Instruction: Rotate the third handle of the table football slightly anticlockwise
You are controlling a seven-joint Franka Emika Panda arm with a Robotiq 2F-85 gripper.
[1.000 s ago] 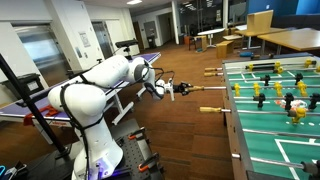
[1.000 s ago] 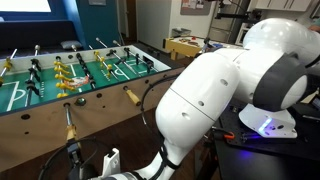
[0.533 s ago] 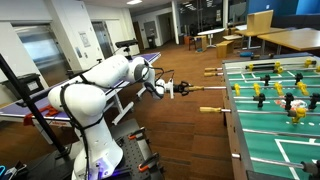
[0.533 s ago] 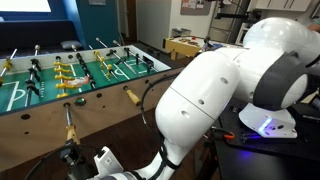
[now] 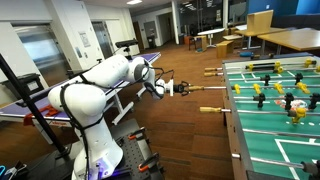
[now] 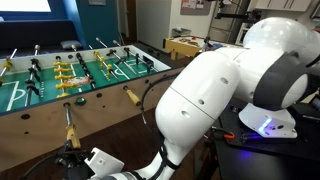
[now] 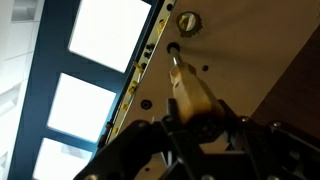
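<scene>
The table football stands at the right in an exterior view and at the left in the other. Wooden handles stick out of its side wall. My gripper is shut on one wooden handle, one of four seen there. In the wrist view the handle runs from the table's side wall into the dark fingers, which close on its end; my gripper sits at the bottom. The gripper also shows at the bottom edge, on the handle's end.
Another handle sticks out nearer the camera and one farther away. A further handle is beside the held one. My white arm fills the near side. Desks stand behind the table.
The white wrist part at the bottom of an exterior view has turned and shifted a little to the left while the gripper stays shut on the handle. The arm otherwise holds its place.
</scene>
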